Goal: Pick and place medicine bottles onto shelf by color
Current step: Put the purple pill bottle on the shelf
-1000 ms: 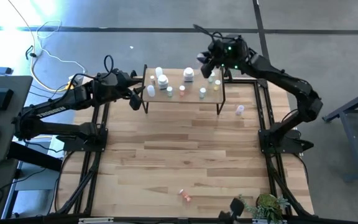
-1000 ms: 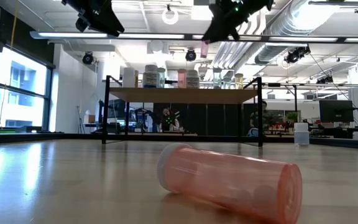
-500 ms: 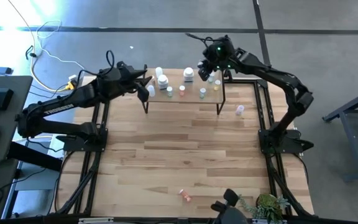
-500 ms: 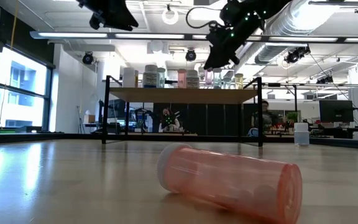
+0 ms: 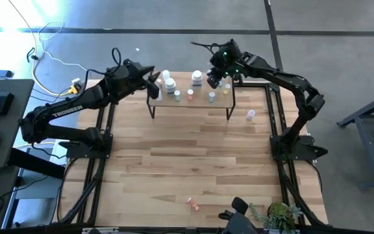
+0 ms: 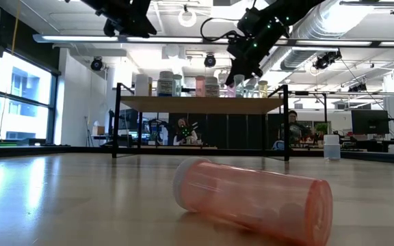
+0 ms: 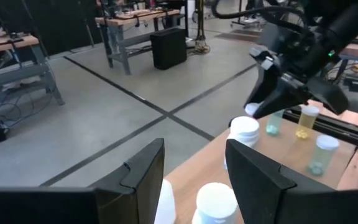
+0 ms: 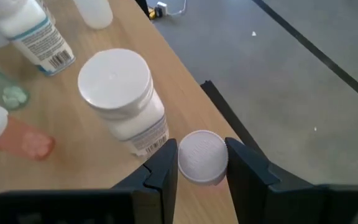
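My left gripper (image 5: 153,78) hangs over the left end of the small light-wood shelf on thin black legs (image 5: 200,103), fingers (image 7: 143,169) parted with nothing between them; small white-capped bottles (image 7: 215,200) sit just beyond the fingertips.

On the shelf top, left to right from above: a cluster of white plastic bottles (image 5: 169,84), a small green-tinted vial, a small pink-orange vial, a wider white jar with a white lid (image 5: 197,78), a clear vial (image 5: 211,97), a yellowish vial (image 5: 226,88).

My right gripper (image 5: 214,80) is over the far right part of the shelf, right beside the wide white jar (image 8: 124,99). Its fingers (image 8: 161,167) are pinched on a small round white-capped vial (image 8: 202,155), cap facing the wrist camera, held at the shelf's back edge. A pink-red bottle (image 8: 18,139) stands near the jar.

Off the shelf: a small pale vial (image 5: 250,115) stands on the large wooden tabletop (image 5: 193,156) to the shelf's right. A pink translucent bottle with a white cap (image 6: 252,198) lies on its side near the table's front edge.
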Action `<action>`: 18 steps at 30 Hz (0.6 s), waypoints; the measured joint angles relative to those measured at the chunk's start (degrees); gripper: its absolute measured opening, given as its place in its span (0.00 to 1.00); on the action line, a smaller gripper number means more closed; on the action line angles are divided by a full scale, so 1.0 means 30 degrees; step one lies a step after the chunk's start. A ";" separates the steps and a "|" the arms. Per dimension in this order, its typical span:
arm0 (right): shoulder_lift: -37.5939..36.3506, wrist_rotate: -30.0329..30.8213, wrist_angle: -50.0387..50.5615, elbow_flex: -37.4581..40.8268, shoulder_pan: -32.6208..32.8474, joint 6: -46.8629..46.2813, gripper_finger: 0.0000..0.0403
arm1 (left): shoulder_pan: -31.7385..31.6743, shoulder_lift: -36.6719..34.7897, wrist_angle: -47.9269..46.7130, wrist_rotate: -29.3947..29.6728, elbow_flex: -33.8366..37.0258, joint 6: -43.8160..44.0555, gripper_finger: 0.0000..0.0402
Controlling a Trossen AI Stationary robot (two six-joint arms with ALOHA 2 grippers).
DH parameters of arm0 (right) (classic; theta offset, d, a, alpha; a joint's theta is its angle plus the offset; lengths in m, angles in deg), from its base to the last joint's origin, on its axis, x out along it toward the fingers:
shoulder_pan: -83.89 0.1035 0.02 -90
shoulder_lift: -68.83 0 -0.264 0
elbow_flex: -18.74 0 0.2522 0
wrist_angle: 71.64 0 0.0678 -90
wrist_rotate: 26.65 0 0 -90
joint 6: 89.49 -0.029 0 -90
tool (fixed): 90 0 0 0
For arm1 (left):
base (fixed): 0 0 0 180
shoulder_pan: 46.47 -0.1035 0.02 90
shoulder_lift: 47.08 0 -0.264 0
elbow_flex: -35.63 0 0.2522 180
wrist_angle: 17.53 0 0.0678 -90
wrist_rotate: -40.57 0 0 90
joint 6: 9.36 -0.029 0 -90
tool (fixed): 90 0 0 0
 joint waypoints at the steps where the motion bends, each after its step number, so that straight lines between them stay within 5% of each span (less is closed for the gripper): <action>1: 0.0000 -0.0058 0.0151 0.0000 -0.0047 0.0241 0.25 | -0.0068 0.0005 -0.0005 0.0000 0.0000 0.0000 0.40; 18: 0.0197 -0.0253 0.1005 0.0000 -0.0076 -0.0589 0.25 | -0.0097 -0.0003 0.0487 -0.0073 0.0000 0.0000 0.40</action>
